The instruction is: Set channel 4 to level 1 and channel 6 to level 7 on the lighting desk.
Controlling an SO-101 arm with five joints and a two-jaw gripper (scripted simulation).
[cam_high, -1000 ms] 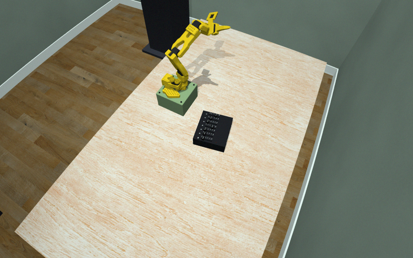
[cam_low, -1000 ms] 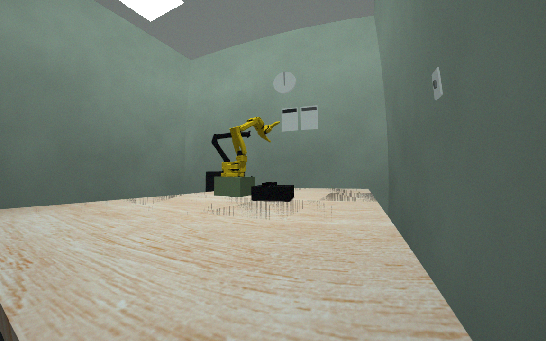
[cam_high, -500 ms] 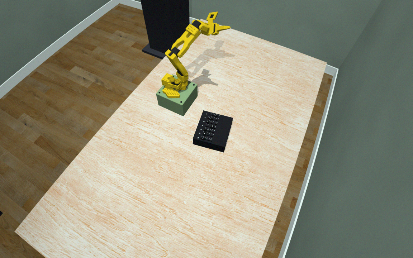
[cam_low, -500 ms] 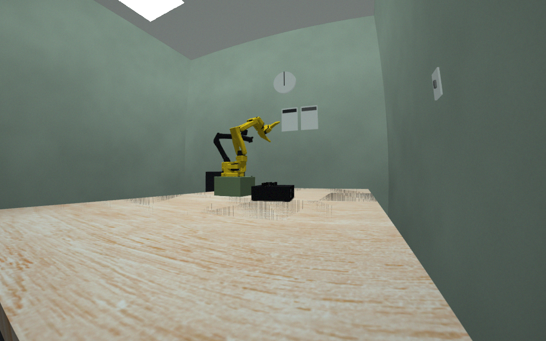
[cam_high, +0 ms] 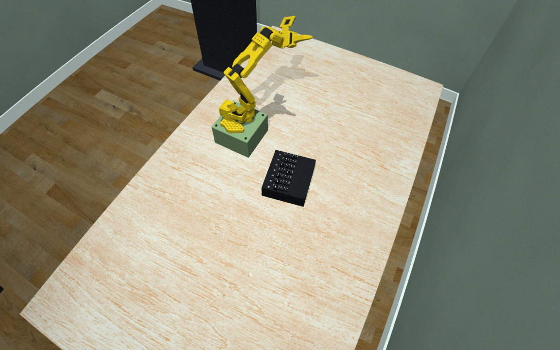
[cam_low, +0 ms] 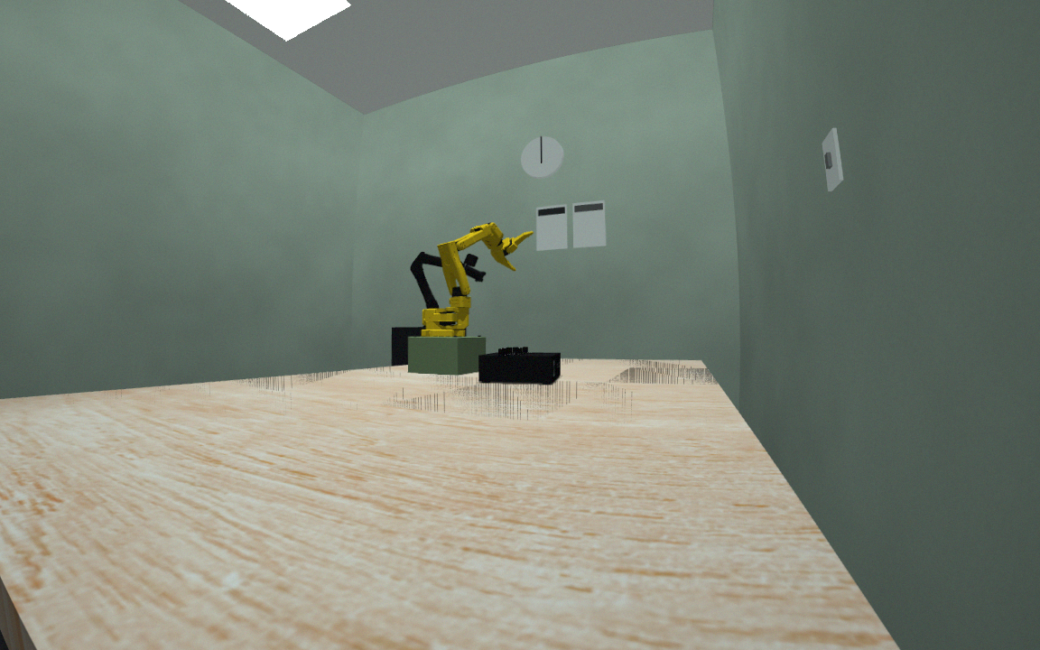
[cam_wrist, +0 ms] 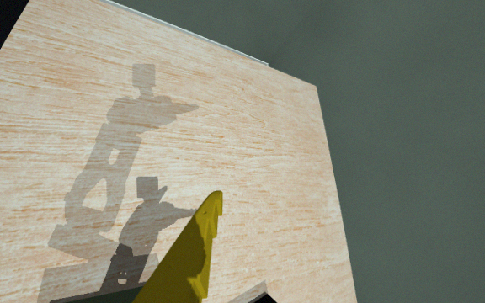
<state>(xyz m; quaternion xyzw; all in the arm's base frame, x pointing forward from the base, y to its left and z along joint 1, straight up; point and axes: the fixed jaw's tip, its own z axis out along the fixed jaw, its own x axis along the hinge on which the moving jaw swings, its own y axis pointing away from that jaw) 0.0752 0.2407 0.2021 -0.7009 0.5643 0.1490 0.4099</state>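
The lighting desk (cam_high: 296, 178) (cam_low: 520, 367) is a flat black box on the wooden table (cam_high: 212, 243), in front of the arm's green base (cam_high: 240, 132) (cam_low: 444, 354). Several fader rows run along its left half in the top view; the knob positions are too small to read. My yellow gripper (cam_high: 297, 34) (cam_low: 517, 246) is open and empty, raised high above the table behind the base, far from the desk. In the wrist view only one yellow finger (cam_wrist: 196, 248) shows over bare table, with a dark corner of the desk (cam_wrist: 263, 298) at the bottom edge.
A tall black column (cam_high: 223, 34) stands on the floor by the table's far left corner. The table's right edge runs close to the green wall (cam_high: 512, 174). The arm's shadow (cam_wrist: 116, 168) falls on the table behind the base.
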